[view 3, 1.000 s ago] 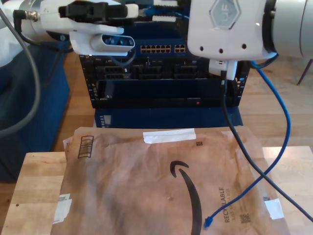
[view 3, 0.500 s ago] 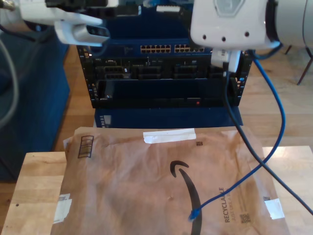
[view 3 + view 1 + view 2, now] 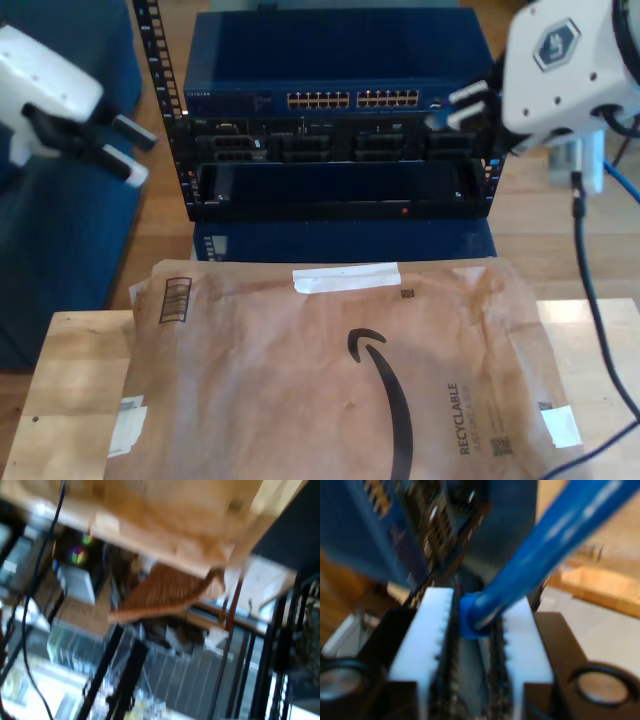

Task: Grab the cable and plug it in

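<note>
**A:** What did my second gripper (image 3: 477, 605) have?

**B:** Its white ribbed fingers (image 3: 427, 635) were closed to a narrow gap around the blue plug (image 3: 470, 617) of the cable (image 3: 545, 545). The cord ran out and away behind it. I'd judge the plug was held nose-forward so it could go straight into a port.

**A:** And past the jaws?

**B:** The blue network switch (image 3: 330, 50) and the rack (image 3: 340, 175) under it. In the exterior view an arm (image 3: 560, 70) at the right aimed white fingers at the port row (image 3: 350, 99). A stretch of the blue cord hung at that view's right edge, well above the paper mailer (image 3: 300, 380).

**A:** What was unclear?

**B:** The plug's tip and clip were blurred, so I couldn't tell which port it faced. My first gripper's wrist view was a smear of furniture. That gripper (image 3: 110, 150), at the exterior view's left, had its fingers apart and held nothing.
</note>
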`<state>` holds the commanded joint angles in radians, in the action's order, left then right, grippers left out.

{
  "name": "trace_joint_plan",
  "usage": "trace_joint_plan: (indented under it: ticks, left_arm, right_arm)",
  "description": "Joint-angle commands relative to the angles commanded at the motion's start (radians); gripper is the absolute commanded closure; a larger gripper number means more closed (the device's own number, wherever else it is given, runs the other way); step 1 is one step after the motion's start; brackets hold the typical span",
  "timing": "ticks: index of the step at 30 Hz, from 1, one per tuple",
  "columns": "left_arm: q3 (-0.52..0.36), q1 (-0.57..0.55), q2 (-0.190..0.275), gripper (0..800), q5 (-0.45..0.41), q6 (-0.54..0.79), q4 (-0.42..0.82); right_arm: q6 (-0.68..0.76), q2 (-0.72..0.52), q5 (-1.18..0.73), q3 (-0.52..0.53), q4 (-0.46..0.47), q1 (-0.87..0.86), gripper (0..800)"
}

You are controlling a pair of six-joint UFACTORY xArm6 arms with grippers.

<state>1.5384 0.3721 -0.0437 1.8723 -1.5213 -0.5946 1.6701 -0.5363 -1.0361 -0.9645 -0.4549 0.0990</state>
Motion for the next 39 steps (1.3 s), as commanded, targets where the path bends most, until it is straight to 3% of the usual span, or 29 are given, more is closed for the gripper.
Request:
trace_joint_plan:
  ticks: [2,6,8,10,14,17,23,28,31,33,36,39]
  left_arm:
    - [-0.038,0.005,0.04,2,0.003,0.032,0.106]
    - [-0.196,0.006,0.166,2,-0.003,0.121,0.287]
    - [-0.316,0.04,0.25,2,-0.011,0.178,0.35]
    - [-0.446,0.11,0.305,2,-0.077,0.269,0.41]
    - [-0.585,0.33,0.311,2,-0.244,0.451,0.503]
    - [-0.621,0.493,0.311,1,-0.278,0.603,0.588]
    - [-0.684,0.947,0.308,1,-0.397,1.02,0.597]
    - [-0.733,1.197,0.31,1,-0.411,1.28,0.611]
    - [-0.809,1.338,0.316,1,-0.41,1.433,0.609]
    - [-0.862,1.392,0.362,1,-0.408,1.473,0.609]
    - [-0.971,1.389,0.448,1,-0.408,1.476,0.606]
    - [-1.071,1.386,0.503,1,-0.408,1.476,0.606]
  right_arm:
    - [0.037,0.011,-0.012,0.0,0.08,0.003,799]
    - [0.071,0.054,-0.069,-0.003,0.17,0.002,799]
    - [0.072,0.054,-0.071,0.009,0.199,0.0,799]
    - [0.074,0.052,-0.069,0.025,0.209,0.0,799]
    - [0.077,0.049,-0.068,0.052,0.232,0.003,799]
    - [0.098,0.052,-0.066,0.071,0.241,0.009,799]
    - [0.112,0.1,-0.061,0.069,0.247,0.038,799]
    - [0.118,0.104,-0.055,0.127,0.276,0.046,799]
    - [0.12,0.104,-0.031,0.163,0.276,0.049,799]
    - [0.121,0.104,-0.028,0.176,0.276,0.052,799]
    - [0.121,0.098,-0.018,0.21,0.275,0.052,799]
    - [0.12,0.095,0.008,0.252,0.276,0.057,799]
